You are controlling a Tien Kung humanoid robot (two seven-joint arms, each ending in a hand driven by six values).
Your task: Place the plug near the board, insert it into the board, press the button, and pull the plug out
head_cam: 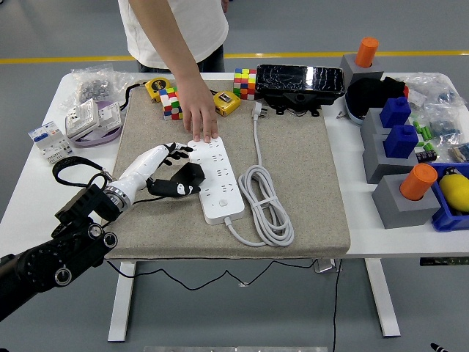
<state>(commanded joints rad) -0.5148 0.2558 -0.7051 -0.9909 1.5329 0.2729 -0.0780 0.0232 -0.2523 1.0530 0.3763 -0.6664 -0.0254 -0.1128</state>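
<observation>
The white power strip (216, 180) lies lengthwise on the beige mat (308, 169), its button near the front end. A small black plug (192, 174) sits in a socket at the strip's left edge. My left hand (170, 170) is right beside it. The fingers (178, 149) are spread and lifted off the plug, and the thumb (176, 190) lies just below it. A person's hand (198, 110) rests on the strip's far end. My right hand is out of sight.
The strip's white cord (265, 209) lies coiled to its right, with its own plug (257, 110) further back. Colour cubes (171, 103), a yellow tape measure (226, 103) and a black box (299, 79) line the back. Grey blocks with pegs (399, 187) stand at the right.
</observation>
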